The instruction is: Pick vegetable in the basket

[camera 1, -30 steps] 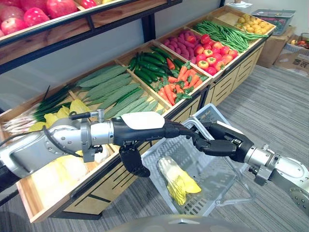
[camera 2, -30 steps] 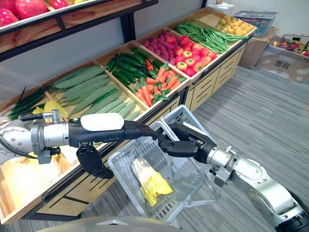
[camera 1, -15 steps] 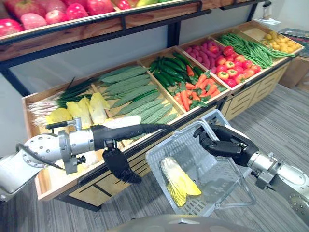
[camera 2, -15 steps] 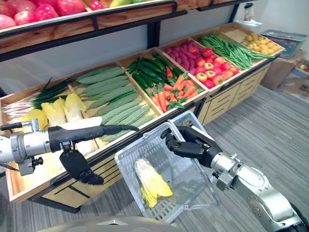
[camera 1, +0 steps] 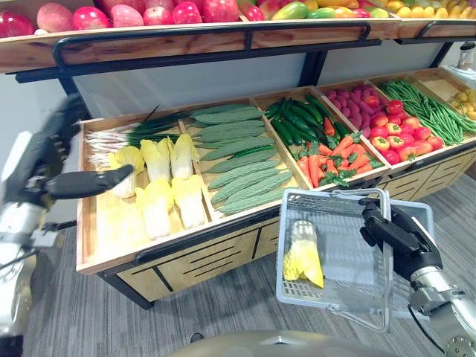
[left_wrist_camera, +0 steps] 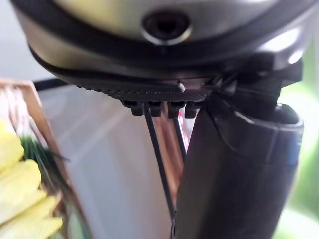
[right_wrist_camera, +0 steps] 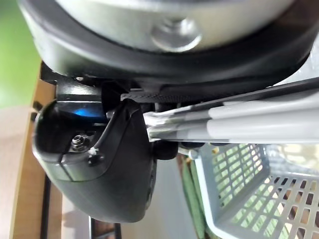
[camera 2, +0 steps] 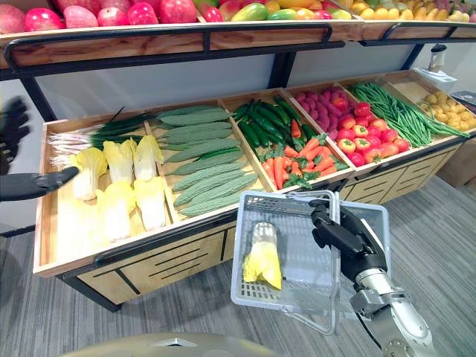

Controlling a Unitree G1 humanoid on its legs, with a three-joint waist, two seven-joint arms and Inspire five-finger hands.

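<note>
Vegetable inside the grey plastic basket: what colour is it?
The leafy vegetable is yellow with a pale whitish base; clearest in the right eye view.

We see a light grey mesh basket (camera 1: 349, 256) at 4 o'clock of the head view, hanging roughly level. Inside, at its 9 o'clock side, lies a leafy vegetable (camera 1: 303, 253), white stalk toward 12, yellow leaves toward 6.
</note>
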